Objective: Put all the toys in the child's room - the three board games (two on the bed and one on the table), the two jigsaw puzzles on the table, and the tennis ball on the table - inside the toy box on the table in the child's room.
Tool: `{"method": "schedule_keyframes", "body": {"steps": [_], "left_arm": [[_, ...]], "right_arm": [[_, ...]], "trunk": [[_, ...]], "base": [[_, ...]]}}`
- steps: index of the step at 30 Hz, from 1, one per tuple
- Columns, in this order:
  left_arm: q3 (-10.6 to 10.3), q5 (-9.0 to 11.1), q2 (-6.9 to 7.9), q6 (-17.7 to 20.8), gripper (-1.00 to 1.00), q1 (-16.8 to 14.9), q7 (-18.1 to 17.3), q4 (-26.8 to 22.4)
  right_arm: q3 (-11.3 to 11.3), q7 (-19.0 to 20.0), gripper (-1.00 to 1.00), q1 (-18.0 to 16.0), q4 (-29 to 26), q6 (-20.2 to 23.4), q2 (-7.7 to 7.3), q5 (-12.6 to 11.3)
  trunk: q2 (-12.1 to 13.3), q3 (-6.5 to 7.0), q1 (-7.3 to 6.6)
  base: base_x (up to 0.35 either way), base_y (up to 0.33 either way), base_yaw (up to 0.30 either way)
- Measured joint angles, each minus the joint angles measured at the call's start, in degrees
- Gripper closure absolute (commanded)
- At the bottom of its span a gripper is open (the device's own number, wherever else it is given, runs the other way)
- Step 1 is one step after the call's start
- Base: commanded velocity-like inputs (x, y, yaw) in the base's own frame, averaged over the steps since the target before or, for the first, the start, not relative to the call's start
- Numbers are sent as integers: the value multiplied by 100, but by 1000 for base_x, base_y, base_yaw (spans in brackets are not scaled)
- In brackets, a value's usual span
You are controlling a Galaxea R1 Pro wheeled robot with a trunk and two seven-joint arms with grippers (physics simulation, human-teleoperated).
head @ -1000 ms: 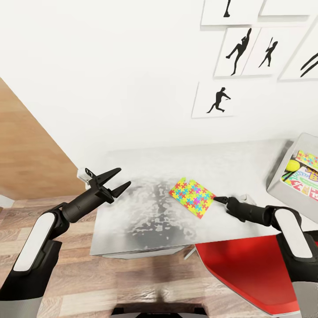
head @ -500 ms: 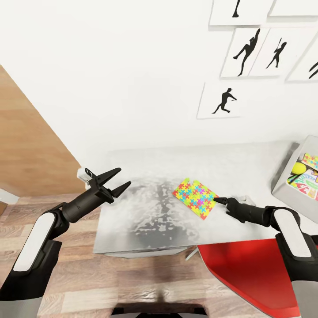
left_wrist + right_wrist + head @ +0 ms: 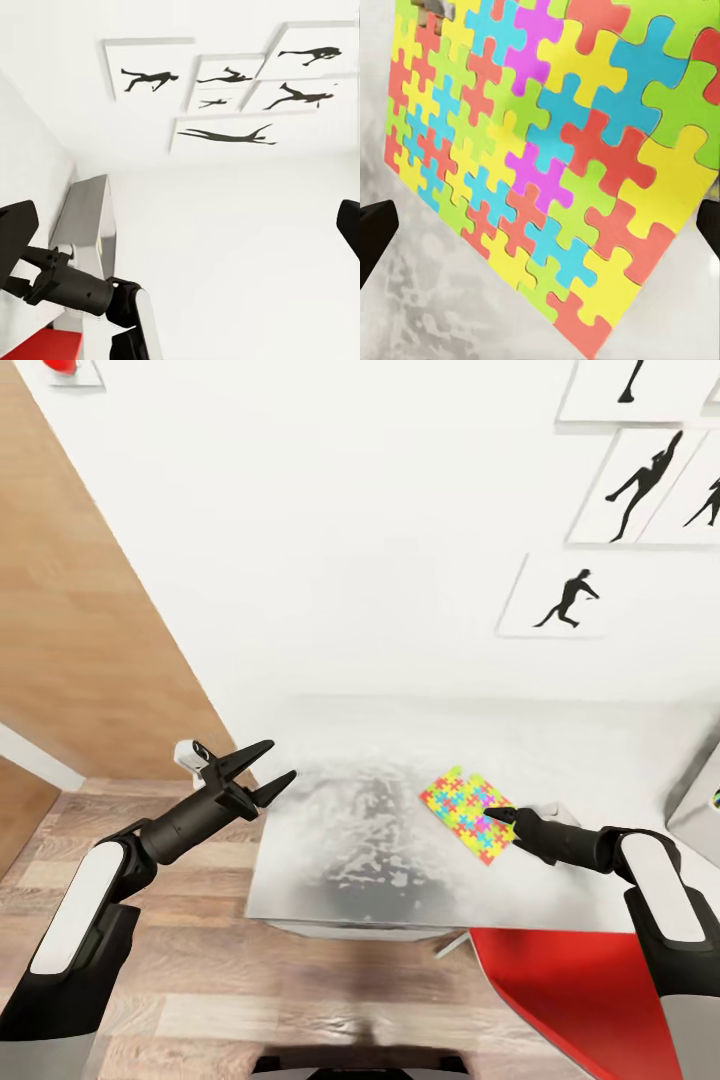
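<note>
Our right gripper [image 3: 497, 817] sits at the jigsaw puzzle's [image 3: 466, 815] edge on the table [image 3: 380, 760]; can't tell if it's clamped. Our left gripper [image 3: 262, 770] hangs spread open, clear of the table's left end.

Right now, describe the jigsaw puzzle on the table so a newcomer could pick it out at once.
Find the pale grey table against the white wall under the black silhouette pictures. About midway between its front and back edges, at the tip of the right pincer, lies the jigsaw puzzle. It is a thin flat sheet of interlocking yellow, pink, blue, green and red pieces, the one colourful thing on that grey top.
</note>
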Motion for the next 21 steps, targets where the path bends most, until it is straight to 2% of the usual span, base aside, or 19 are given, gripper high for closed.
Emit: {"method": "schedule_keyframes", "body": {"steps": [8,21], "left_arm": [[0,3,0,2,-100,-2,-2,0],[-7,0,-2,4,-100,-3,-3,1]], "right_arm": [[-17,-9,-100,-11,52,0,-13,5],[-41,-41,-100,-244,510,-182,-116,-20]], "trunk": [[0,0,0],[0,0,0]], "base": [[0,0,221],[0,0,46]]}}
